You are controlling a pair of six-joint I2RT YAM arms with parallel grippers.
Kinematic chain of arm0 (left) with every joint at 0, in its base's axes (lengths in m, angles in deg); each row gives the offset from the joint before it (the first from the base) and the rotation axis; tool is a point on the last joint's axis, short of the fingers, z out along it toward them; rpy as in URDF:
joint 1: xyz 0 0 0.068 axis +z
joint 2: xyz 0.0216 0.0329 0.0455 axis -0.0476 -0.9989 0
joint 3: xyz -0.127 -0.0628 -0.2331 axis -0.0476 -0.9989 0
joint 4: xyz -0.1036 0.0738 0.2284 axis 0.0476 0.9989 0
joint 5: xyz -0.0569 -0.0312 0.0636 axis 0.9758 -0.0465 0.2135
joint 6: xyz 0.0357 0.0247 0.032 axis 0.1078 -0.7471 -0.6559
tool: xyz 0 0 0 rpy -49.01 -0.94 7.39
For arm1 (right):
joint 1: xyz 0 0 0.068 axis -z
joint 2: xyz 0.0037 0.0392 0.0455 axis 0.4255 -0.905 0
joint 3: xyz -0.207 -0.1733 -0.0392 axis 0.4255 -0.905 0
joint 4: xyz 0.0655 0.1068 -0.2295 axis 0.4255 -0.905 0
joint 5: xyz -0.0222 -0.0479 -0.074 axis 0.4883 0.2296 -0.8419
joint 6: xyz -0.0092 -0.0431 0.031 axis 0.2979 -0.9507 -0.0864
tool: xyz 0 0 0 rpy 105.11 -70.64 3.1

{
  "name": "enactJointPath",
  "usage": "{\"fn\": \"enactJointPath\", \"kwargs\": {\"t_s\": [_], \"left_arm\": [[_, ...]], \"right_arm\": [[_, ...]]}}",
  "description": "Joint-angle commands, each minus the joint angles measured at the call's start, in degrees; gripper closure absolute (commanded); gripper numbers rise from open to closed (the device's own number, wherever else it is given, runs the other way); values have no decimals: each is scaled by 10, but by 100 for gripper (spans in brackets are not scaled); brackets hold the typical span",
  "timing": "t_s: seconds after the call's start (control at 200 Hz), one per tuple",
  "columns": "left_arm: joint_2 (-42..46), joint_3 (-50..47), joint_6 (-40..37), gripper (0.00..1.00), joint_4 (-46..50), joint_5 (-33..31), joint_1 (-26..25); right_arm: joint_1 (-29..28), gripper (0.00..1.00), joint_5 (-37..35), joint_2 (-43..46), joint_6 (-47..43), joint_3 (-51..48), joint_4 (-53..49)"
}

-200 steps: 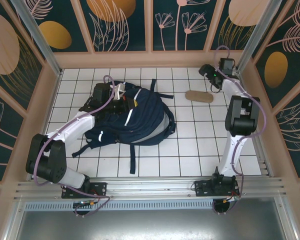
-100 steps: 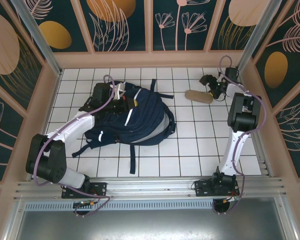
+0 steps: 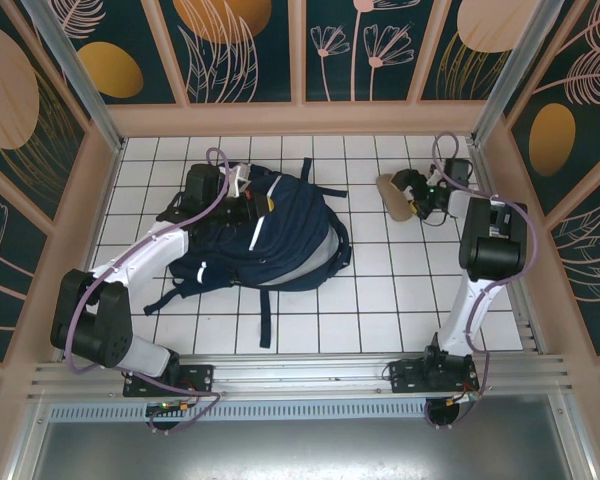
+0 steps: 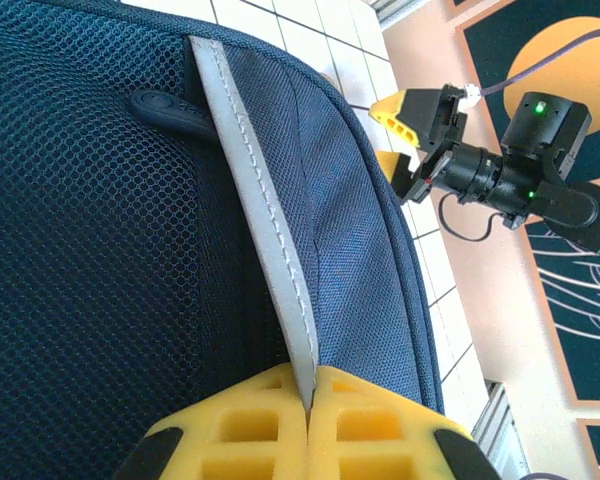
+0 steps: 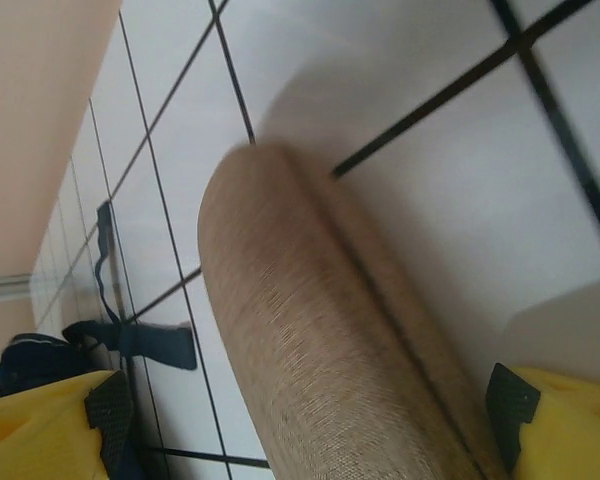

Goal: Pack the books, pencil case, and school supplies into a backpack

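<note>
The backpack (image 3: 270, 235) is found lying flat on the left half of the worktop (image 3: 380, 290), with straps trailing toward the near edge. The left gripper (image 4: 308, 385) is seen clamped tight on the reflective stripe (image 4: 255, 200) near the middle of the pack's far side. The pencil case (image 5: 300, 330), tan and woven, is located near the far right corner. The right gripper (image 5: 305, 440) is spread wide, one finger to either side of the case; contact cannot be confirmed.
</note>
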State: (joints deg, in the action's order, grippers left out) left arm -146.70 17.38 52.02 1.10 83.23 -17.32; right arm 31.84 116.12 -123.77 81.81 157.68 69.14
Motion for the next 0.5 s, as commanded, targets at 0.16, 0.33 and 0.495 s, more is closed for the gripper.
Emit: {"fn": "enactJointPath", "kwargs": {"t_s": [0.16, 0.33, 0.495], "left_arm": [[4, 17, -20, 100, 8, -18, 1], [1, 17, -21, 100, 8, -19, 2], [-1, 17, -21, 100, 8, -18, 2]], "right_arm": [[-101, 7, -243, 9, -93, 26, -120], [-130, 8, -346, -39, -87, 85, -186], [-129, 8, -359, -77, -61, 131, -212]]}}
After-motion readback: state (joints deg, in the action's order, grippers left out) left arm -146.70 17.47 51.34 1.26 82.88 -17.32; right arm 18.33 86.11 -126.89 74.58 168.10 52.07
